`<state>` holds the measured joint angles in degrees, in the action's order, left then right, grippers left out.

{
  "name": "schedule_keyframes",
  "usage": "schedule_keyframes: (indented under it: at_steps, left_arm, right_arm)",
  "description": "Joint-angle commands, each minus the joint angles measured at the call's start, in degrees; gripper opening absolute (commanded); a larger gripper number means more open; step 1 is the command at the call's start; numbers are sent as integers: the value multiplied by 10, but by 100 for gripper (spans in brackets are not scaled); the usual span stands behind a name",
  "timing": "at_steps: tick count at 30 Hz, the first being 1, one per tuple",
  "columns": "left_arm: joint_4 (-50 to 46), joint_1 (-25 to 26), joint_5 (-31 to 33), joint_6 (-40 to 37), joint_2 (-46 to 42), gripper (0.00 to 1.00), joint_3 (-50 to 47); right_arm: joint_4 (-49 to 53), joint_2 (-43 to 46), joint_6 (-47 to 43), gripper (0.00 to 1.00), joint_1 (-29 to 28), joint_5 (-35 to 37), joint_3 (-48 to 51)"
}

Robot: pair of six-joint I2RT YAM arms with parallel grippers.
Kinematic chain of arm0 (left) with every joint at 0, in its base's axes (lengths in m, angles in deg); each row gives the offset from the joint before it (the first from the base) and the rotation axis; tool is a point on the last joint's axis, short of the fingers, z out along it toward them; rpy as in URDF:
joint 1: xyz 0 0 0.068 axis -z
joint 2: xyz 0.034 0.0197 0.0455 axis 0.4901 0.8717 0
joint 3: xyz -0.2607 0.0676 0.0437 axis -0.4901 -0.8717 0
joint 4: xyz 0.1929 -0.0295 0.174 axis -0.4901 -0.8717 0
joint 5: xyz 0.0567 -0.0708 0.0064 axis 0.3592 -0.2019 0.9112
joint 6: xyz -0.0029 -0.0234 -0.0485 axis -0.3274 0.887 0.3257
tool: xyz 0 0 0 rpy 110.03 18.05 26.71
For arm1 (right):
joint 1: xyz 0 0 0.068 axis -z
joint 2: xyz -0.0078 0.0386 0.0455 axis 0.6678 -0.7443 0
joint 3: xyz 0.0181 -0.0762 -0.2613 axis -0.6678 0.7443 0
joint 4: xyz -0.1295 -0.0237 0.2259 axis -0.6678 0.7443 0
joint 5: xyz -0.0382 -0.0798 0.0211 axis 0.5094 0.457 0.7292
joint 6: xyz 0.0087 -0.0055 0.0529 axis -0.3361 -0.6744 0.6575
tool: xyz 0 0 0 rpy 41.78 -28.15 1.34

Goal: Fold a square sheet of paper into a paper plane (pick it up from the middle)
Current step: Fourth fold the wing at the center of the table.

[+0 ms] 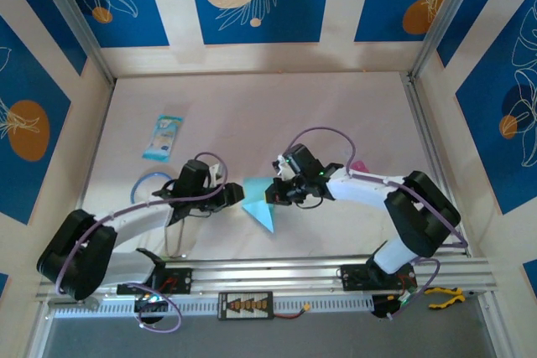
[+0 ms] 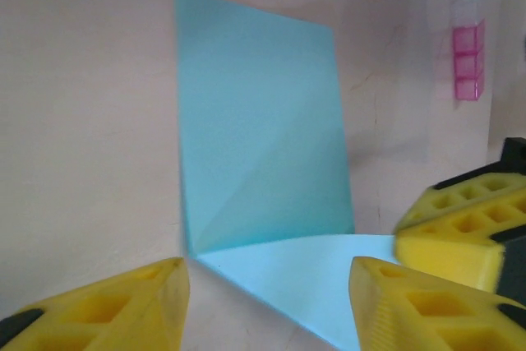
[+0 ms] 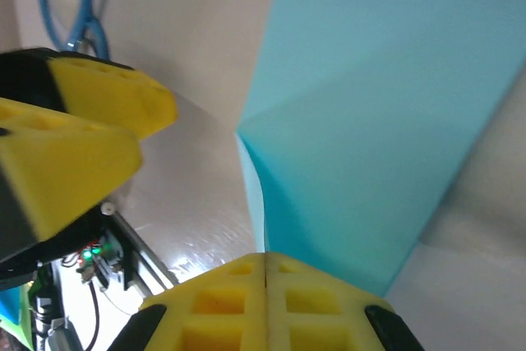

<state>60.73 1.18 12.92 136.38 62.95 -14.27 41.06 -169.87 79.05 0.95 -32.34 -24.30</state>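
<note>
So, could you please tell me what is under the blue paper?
The paper rests on the table: one flap lies flat, the other stands up, and the right hand pinches an edge. Bare table borders it; anything beneath the flat flap is covered.

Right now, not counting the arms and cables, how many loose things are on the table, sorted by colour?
Light blue: 1, the partly folded sheet of paper
Blue and white: 1, the printed packet
Pink: 1, a small pink item
Total: 3
</note>
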Motion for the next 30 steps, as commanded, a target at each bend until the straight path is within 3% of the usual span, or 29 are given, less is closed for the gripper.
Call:
schedule_keyframes:
  at_steps: [1, 13, 19, 30]
  left_arm:
    - [-29, -11, -5, 0, 7, 56, 2]
    - [190, -14, -88, 102, 122, 58, -24]
    - [204, -14, -90, 110, 148, 57, -12]
    - [263, -14, -109, 132, 178, 44, -7]
  right_arm:
    - [-21, 19, -1, 0, 12, -42, 15]
    - [-73, 41, 14, 0, 30, -84, 49]
    - [-96, 43, 18, 0, 36, -101, 61]
    - [-123, 47, 23, 0, 41, -123, 71]
